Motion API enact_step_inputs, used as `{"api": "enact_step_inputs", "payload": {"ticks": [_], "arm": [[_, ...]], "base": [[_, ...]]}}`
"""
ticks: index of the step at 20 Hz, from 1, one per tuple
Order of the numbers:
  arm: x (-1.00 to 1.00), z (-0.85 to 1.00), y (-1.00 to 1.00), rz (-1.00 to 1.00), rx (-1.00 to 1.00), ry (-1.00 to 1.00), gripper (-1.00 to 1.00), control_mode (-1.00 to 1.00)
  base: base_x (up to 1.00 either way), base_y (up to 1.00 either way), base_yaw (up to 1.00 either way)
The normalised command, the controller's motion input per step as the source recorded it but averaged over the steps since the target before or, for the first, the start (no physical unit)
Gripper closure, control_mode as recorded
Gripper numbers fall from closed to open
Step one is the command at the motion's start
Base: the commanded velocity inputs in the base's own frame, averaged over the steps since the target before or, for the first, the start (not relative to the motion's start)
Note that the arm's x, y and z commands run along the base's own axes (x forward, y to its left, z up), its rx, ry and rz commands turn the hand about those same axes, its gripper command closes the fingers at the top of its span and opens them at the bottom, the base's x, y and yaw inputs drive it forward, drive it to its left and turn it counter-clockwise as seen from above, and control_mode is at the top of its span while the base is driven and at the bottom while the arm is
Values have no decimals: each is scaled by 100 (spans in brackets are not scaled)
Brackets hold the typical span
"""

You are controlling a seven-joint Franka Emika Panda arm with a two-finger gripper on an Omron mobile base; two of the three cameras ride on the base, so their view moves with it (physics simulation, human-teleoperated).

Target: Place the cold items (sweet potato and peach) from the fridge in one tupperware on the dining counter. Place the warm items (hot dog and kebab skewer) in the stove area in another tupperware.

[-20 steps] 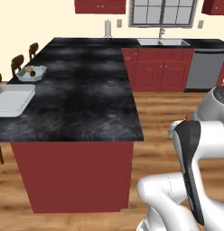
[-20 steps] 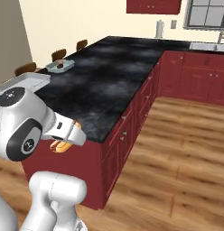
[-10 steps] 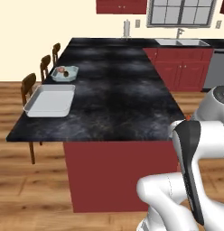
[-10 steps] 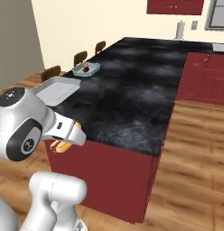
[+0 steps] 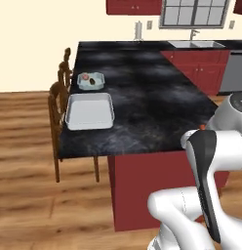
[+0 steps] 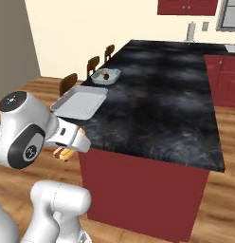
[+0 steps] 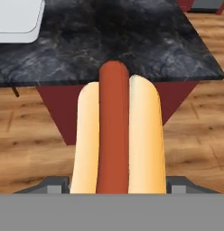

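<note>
step: carrying hot dog (image 7: pixel 117 135) to dining counter (image 5: pixel 142 107) | gripper (image 7: pixel 117 182) clamped on it | next: reach over empty tupperware (image 5: pixel 90 111), release

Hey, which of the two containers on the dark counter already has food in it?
The smaller tupperware, farther along the counter by the chairs, holds a couple of items. The larger tupperware, nearer the counter's end, has nothing inside.

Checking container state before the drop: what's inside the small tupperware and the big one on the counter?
The small tupperware holds two items, one reddish and one dark; too small to identify. The large tupperware shows a bare floor. The hot dog sits in the gripper.
</note>
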Motion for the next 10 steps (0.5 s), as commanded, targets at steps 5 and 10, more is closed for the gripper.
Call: {"api": "enact_step_inputs", "payload": {"ticks": [5, 10], "arm": [[0, 0, 0, 0, 0, 0, 100, 100], [0, 0, 0, 0, 0, 0, 100, 100]], "base": [[14, 100, -38], [22, 100, -44]]}}
